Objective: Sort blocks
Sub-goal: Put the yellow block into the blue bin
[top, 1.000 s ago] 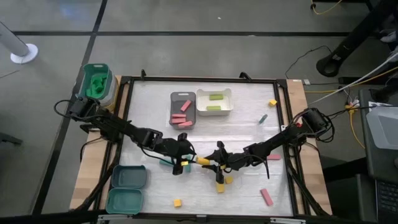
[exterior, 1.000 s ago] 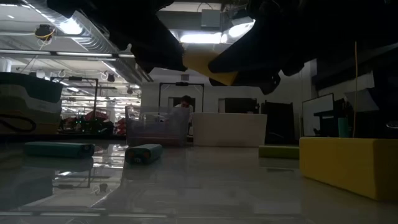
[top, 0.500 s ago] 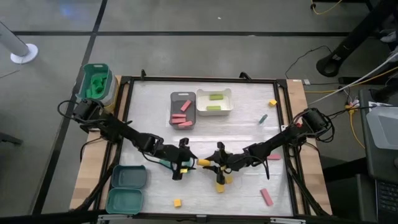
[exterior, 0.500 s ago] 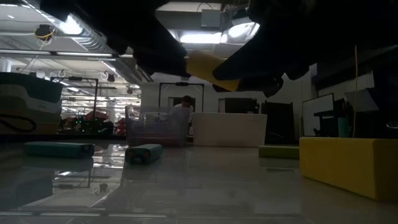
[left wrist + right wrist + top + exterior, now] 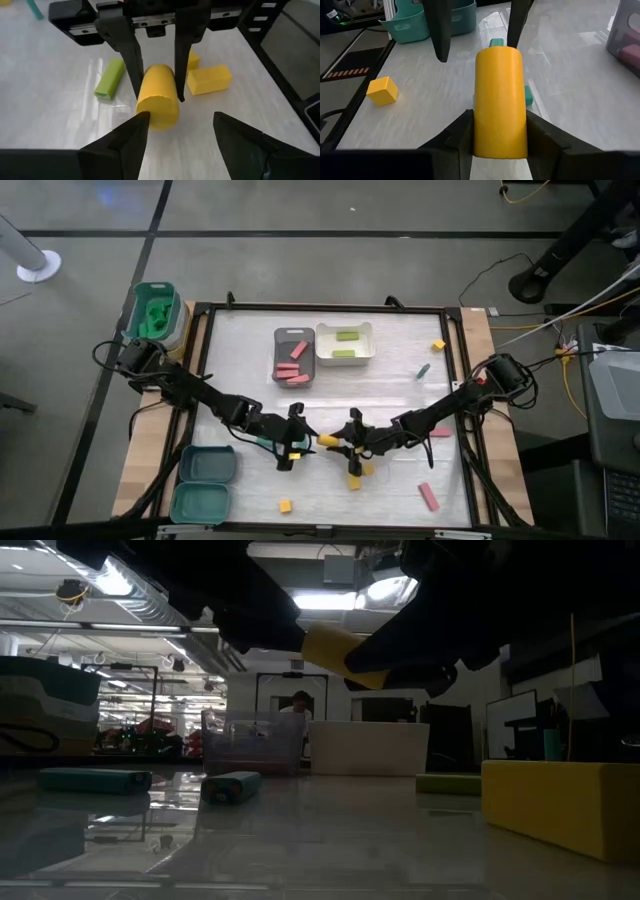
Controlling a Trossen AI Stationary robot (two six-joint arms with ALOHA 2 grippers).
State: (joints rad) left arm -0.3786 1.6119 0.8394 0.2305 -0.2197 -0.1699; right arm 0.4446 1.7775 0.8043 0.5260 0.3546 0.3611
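Near the middle of the table (image 5: 400, 395), the right claw (image 5: 346, 442) grips a yellow bar (image 5: 327, 440) lifted clear of the surface, its fingers (image 5: 457, 134) clamped on either side of one end. The left claw (image 5: 293, 442) faces it with its fingers (image 5: 132, 137) spread apart, the far end of the bar reaching toward the gap between them without touching. Other blocks lie around: pink ones in the grey tray (image 5: 293, 356), green ones in the white tray (image 5: 345, 330), and a yellow cube (image 5: 286, 505), a pink bar (image 5: 428, 496) and a teal bar (image 5: 423, 370) loose on the table.
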